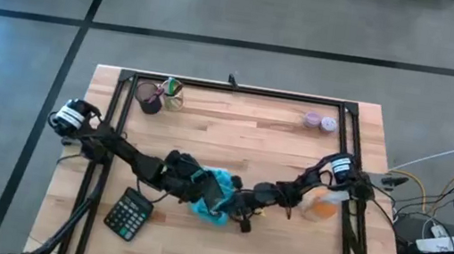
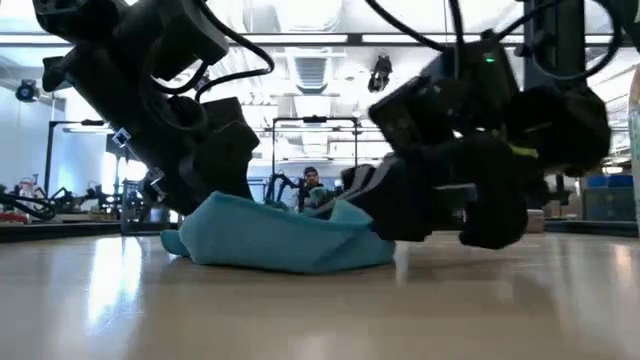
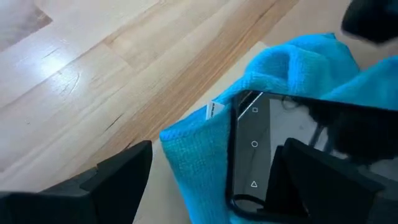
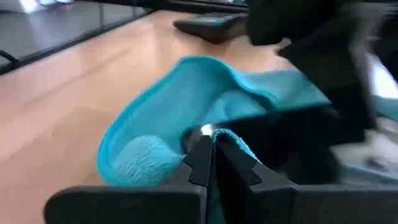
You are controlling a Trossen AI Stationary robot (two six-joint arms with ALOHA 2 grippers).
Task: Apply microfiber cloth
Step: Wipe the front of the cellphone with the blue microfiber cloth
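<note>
The turquoise microfiber cloth (image 1: 217,196) lies crumpled on the wooden table (image 1: 235,133), near its middle front; the low view shows the cloth (image 2: 285,240) resting on the tabletop. A black phone (image 3: 255,146) lies screen up on the cloth, partly wrapped by it. My left gripper (image 1: 190,181) is open at the cloth's left side, one finger to the left of the phone and the other over its edge. My right gripper (image 1: 238,208) comes from the right and is shut on the cloth (image 4: 186,99). My left gripper has one finger (image 3: 323,180) over the phone's edge; I cannot tell whether it touches. My right gripper pinches a raised fold of the cloth's edge (image 4: 229,138) between its two fingertips, coming low from the table's right. The rest of the cloth lies slack on the table.
A black calculator (image 1: 129,214) lies at the near left. An orange bottle (image 1: 321,206) is beside the right arm. A dark cup (image 1: 148,97) with small items stands at the far left, and small purple things (image 1: 320,121) at the far right.
</note>
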